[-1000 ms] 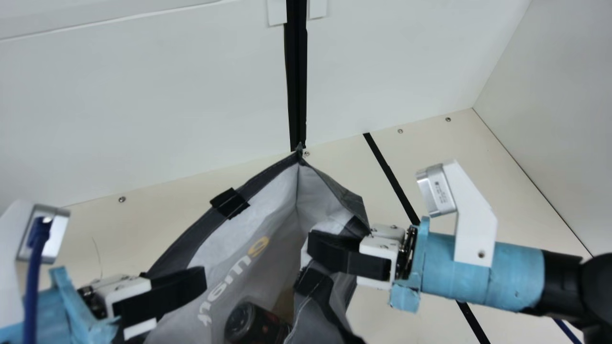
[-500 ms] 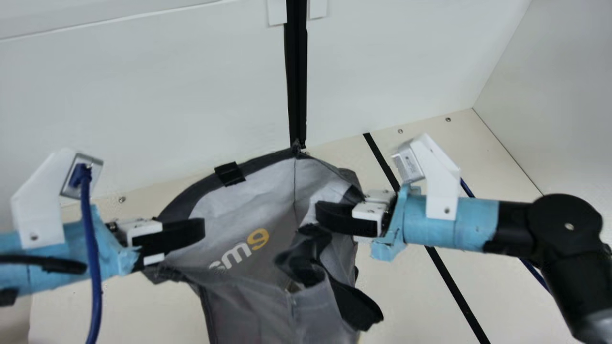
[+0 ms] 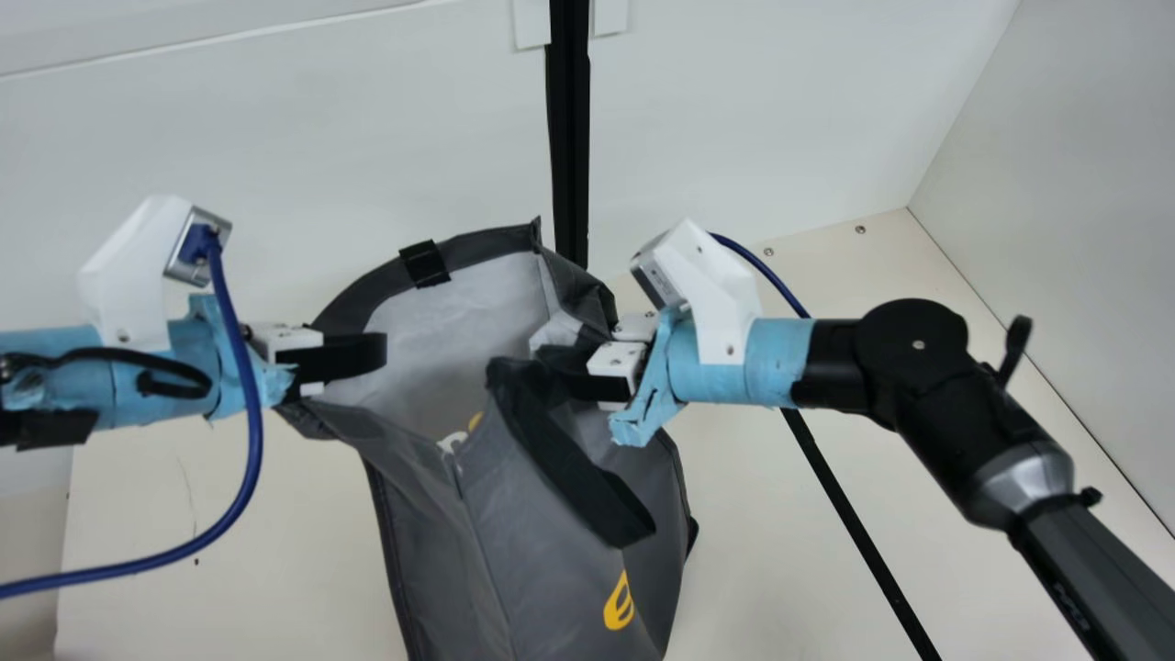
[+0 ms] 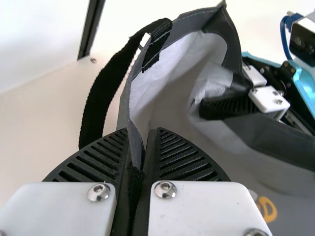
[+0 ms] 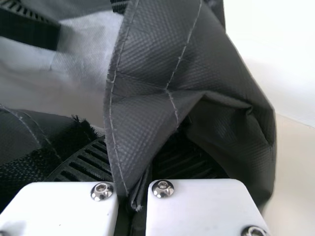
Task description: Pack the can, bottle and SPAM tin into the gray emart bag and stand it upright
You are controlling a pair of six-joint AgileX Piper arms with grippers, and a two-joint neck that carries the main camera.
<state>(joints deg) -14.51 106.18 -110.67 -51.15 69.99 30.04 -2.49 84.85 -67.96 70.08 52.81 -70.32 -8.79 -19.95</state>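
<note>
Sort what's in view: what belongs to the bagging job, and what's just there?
For the job:
- gray bag, its rim pinched by both claws
- black handle on the bag's side
- left claw
- right claw

Just there:
- black strip across the cream table
- black upright post
- blue cable at the left arm

Soft, even light brightens the main view, while the wall (image 5: pixel 270 54) glares white in the right wrist view.
</note>
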